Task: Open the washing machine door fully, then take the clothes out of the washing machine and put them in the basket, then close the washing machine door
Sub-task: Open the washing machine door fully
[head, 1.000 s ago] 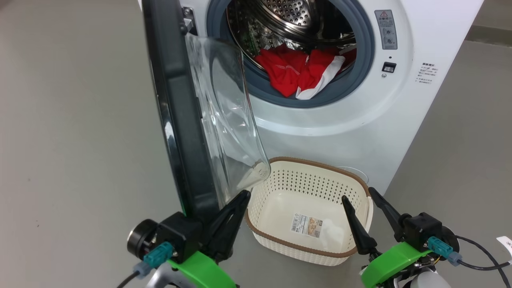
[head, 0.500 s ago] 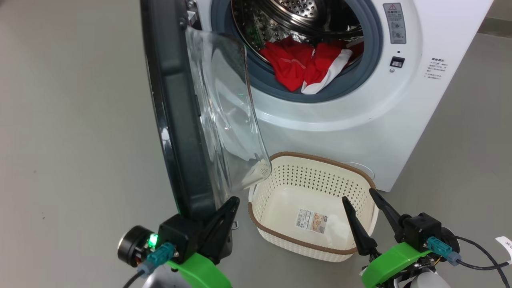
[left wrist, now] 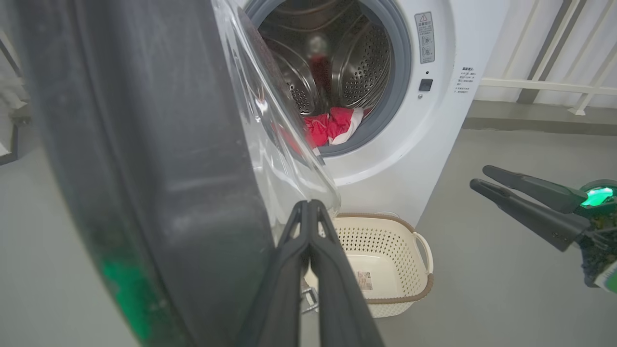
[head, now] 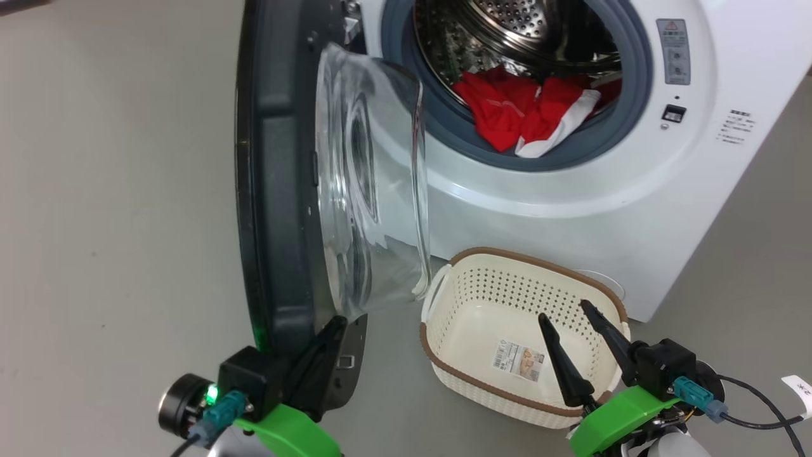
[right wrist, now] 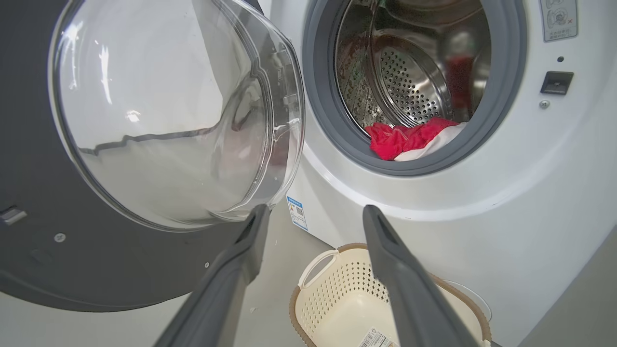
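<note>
The washing machine point(head: 571, 209) stands with its door point(head: 273, 190) swung out to the left, the glass bowl point(head: 371, 190) facing right. Red and white clothes point(head: 520, 114) lie in the drum's mouth, also visible as clothes point(right wrist: 409, 137) from the right wrist. The cream basket point(head: 507, 257) sits on the floor below the opening, with nothing in it but a sticker. My left gripper point(head: 333, 325) is shut on nothing, its tips against the door's lower inner rim. My right gripper point(head: 563, 311) hangs open over the basket's right side.
Grey floor point(head: 114, 254) spreads to the left of the door and to the machine's right. A white railing point(left wrist: 544, 84) runs behind the machine. Cables point(head: 761, 406) trail from my right wrist at the lower right.
The door has swung wider open, with my shut left gripper moving down and left along its lower inner rim. The head camera has shifted. My right gripper stays open in place.
</note>
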Motion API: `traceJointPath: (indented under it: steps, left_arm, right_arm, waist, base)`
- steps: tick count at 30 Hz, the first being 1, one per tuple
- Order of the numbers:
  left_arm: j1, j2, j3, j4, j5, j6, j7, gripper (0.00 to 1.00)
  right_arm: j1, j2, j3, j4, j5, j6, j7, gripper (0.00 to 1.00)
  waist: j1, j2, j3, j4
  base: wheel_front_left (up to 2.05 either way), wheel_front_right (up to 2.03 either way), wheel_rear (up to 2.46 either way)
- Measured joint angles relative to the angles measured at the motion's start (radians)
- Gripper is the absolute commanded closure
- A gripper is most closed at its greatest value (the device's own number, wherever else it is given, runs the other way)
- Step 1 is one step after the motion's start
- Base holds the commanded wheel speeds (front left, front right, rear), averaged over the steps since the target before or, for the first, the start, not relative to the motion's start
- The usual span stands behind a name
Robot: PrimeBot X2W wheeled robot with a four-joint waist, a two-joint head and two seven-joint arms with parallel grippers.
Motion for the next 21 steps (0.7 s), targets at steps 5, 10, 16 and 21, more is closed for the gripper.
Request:
traceJointPath:
  steps: [5,10,16,21]
  left_arm:
    - [0.007,0.006,0.025,0.009,-0.01,0.011,-0.007,1.0]
    - [0.015,0.022,0.062,0.017,-0.02,0.035,-0.023,1.0]
    - [0.015,0.039,0.121,0.05,-0.034,0.063,-0.059,1.0]
    - [0.01,0.061,0.163,0.101,-0.03,0.094,-0.088,1.0]
  right_arm:
    - [0.0,0.0,0.019,-0.013,0.0,0.0,0.0,0.0]
    - [0.0,0.0,0.045,-0.014,0.0,0.0,0.0,0.0]
    - [-0.001,0.0,0.063,-0.006,0.0,0.0,0.0,0.0]
    - [-0.006,0.0,0.069,0.007,-0.01,0.0,0.0,0.0]
  waist:
    - [0.0,0.0,-0.01,0.028]
    - [0.0,0.0001,-0.011,0.035]
    - [0.0,0.0,-0.002,0.035]
    - [0.0,0.0,0.003,0.033]
  base:
    - [0.0,0.0,0.0]
    - [0.0,0.0,0.0]
    - [0.0,0.0,0.0]
    - [0.0,0.0,0.0]
